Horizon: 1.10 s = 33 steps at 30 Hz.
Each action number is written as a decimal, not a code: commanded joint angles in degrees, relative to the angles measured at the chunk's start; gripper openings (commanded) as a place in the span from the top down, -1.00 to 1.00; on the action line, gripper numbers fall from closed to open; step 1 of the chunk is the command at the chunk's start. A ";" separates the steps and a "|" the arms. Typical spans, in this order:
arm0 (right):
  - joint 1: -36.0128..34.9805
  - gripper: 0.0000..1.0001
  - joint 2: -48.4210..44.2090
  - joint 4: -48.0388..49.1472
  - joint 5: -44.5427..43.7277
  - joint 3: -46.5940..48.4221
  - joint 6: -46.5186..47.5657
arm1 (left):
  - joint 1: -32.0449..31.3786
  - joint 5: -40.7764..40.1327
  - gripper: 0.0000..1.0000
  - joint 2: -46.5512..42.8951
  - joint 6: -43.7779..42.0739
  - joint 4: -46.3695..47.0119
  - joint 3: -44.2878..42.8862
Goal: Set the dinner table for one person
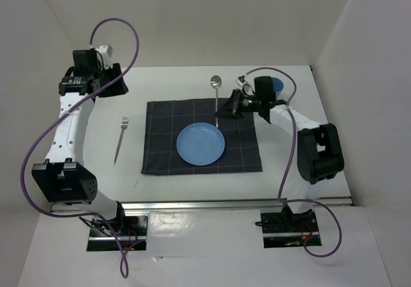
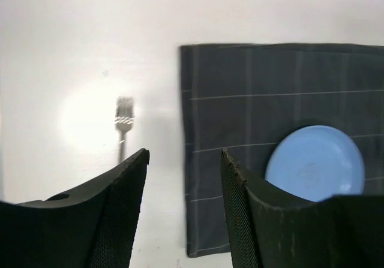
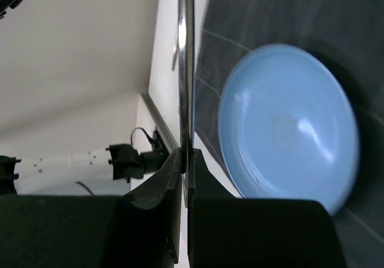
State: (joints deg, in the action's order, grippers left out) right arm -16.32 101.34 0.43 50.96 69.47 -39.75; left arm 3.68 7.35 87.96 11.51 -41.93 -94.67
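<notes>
Dinner table surface, white and railed along its lower edge, filled the middle of the overhead frame with a half-laid setting. A dark checked cloth lay at centre as a placemat, with a blue plate on it. A fork lay on bare white just left of the cloth, apparently where a diner's fork belongs. At upper centre a spoon crossed the cloth's top edge, bowl toward the top of the frame. Its handle was clamped in the right tool, which looked like a pickup meant to carry it beside the plate. A blue object at upper right, half hidden behind that arm, could not be identified. The left tool hung at upper left, apart from the setting.

From the left wrist, the left tool stood released, its dark fingers apart with nothing between them. The fork lay beyond on the surface, and the cloth and plate sat at right.

From the right wrist, the right tool was clenched on the spoon, whose thin handle ran straight up the frame. The plate and cloth lay at right, with a strip of surface at left. Whether the spoon had left the surface could not be told.

No brand, label or writing was legible in any view.
</notes>
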 commanded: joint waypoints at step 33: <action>16.05 0.32 9.93 -13.16 4.78 -18.15 17.86 | 11.78 3.90 -0.16 -2.01 -2.10 0.71 10.56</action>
State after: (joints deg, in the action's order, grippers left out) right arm -0.23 111.35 -9.23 58.92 49.10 -23.68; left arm 14.57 9.74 87.66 10.48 -42.35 -83.74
